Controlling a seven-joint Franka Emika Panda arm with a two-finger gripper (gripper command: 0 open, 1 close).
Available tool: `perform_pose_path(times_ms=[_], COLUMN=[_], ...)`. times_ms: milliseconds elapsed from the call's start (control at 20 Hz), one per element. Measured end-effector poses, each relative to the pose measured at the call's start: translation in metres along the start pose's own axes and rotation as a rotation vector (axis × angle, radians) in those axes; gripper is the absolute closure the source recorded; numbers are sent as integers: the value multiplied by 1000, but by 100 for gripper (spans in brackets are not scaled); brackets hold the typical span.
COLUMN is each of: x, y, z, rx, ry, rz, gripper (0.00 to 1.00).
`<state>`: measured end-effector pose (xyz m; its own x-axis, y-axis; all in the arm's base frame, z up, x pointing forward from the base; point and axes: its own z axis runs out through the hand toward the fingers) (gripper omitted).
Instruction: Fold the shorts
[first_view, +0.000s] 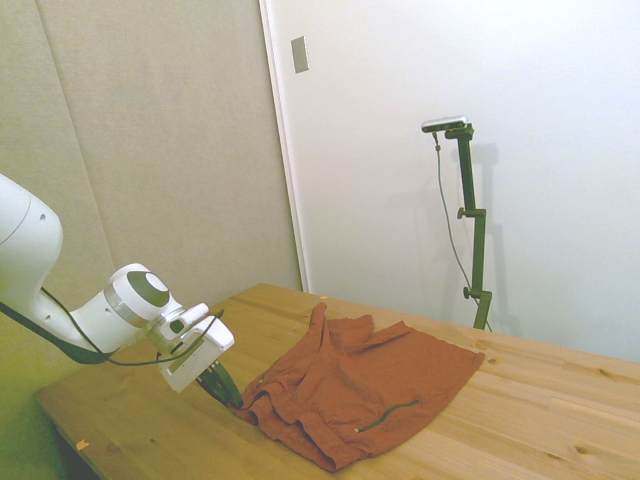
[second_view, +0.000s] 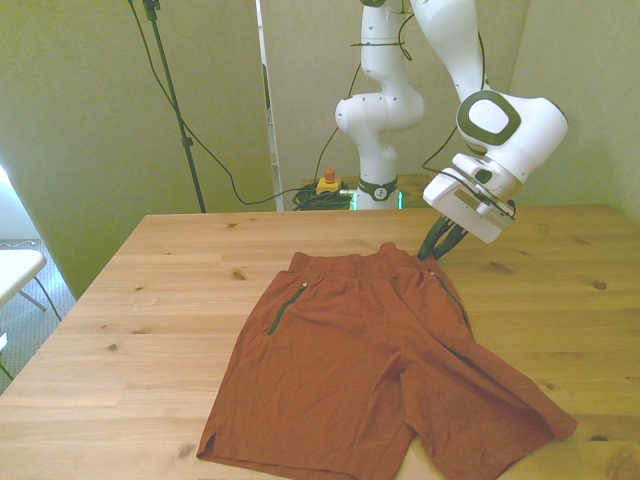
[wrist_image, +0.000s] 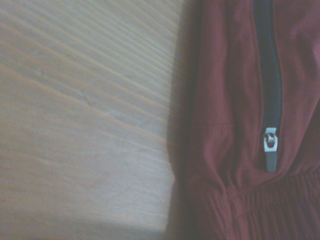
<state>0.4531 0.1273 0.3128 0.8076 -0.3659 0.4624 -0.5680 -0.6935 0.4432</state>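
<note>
**Jaws at the waistband corner, shorts stretching away toward the near edge**

The wooden worktop (second_view: 150, 300) carries only the shorts (second_view: 370, 370), spread nearly flat in the front view. Their waistband lies toward the far side of the worktop and the two legs run toward the near edge, so the long axis runs from far to near. The leg on the front view's right splays outward to a corner near the worktop's edge. A dark green zipper line (second_view: 277, 312) marks the pocket on the front view's left. The wrist view shows a second dark zipper with a metal pull (wrist_image: 270, 150) beside the gathered waistband.

The white arm reaches down to the waistband corner on the front view's right. The gripper (second_view: 438, 243) sits tilted just at that corner, with its dark fingers at or very close to the cloth. In the side view the gripper (first_view: 225, 388) meets the nearest edge of the rumpled fabric at worktop level.

The jaws have drawn together at the corner, but neither view shows clearly whether cloth is pinched between them.

Most of the garment lies away from the jaws, toward the near edge and the front view's left. A fold from this corner would likely carry the waistband along or across that axis.
</note>
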Motion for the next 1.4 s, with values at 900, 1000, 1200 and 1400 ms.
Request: perform_pose_path(times_ms=[900, 1000, 1200, 1400], x=[-19, -8, 26, 61], y=[47, 56, 93, 146], z=[-70, -77, -75, -59], rx=[160, 221, 299, 326], ry=[18, 0, -54, -99], rz=[46, 85, 179, 275], gripper=[100, 100, 100, 100])
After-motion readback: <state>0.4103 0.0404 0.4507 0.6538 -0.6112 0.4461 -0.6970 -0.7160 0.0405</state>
